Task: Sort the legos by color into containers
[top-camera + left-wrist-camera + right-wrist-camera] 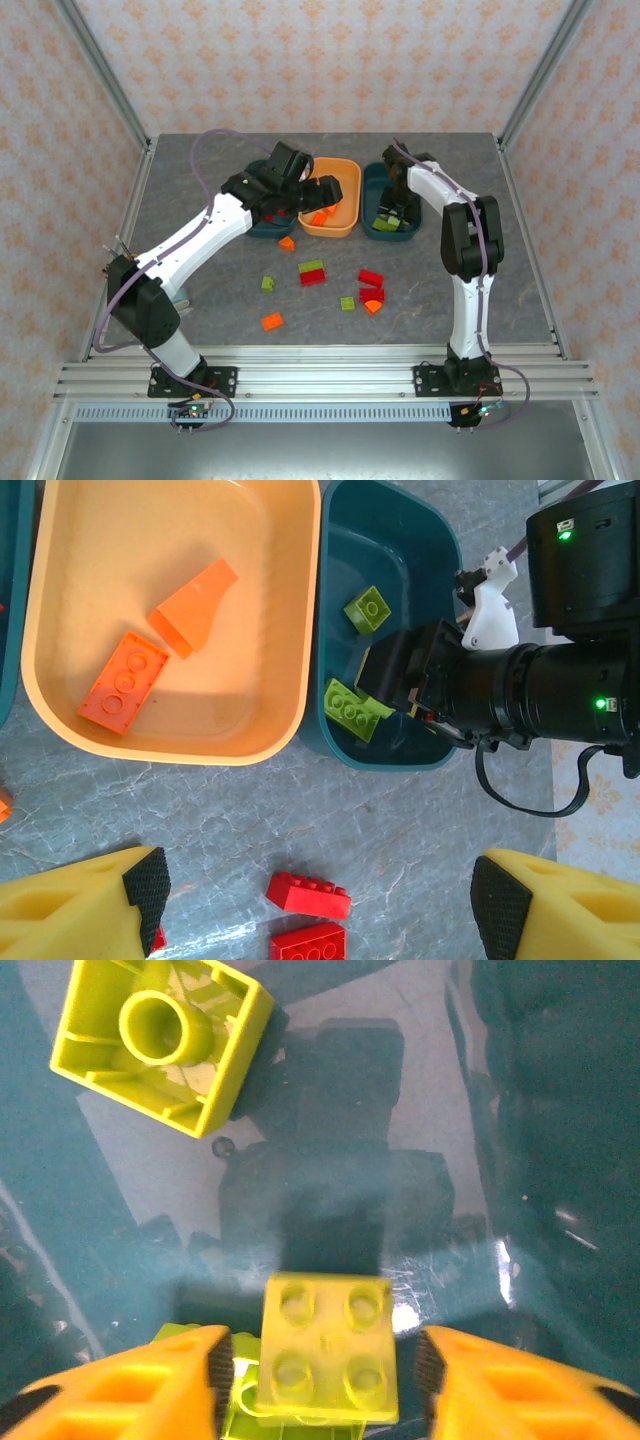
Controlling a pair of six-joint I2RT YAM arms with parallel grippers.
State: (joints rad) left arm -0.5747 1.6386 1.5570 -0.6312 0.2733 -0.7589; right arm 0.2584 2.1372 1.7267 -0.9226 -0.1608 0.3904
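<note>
The legos (312,272) look to us light, stiff and hard, with glossy sides that could slip from a shallow pinch. We would take each one across its two flat parallel walls, low on the body, and take the wedge pieces by their straight sides rather than the slope. Several red, orange and yellow-green ones lie loose on the counter (200,200) in front of the trays. Two orange ones sit in the orange tray (300,680).

The right end effector (322,1375) hangs inside the right teal tray (372,200). Its jaws stand slightly wider than a yellow-green brick (325,1320) lying studs-up between them, with a gap on each side, so we judge it is not gripped. Another yellow-green brick (160,1040) lies upturned nearby.

The left end effector (322,885) is spread wide and holds nothing, hovering high above the orange tray.
</note>
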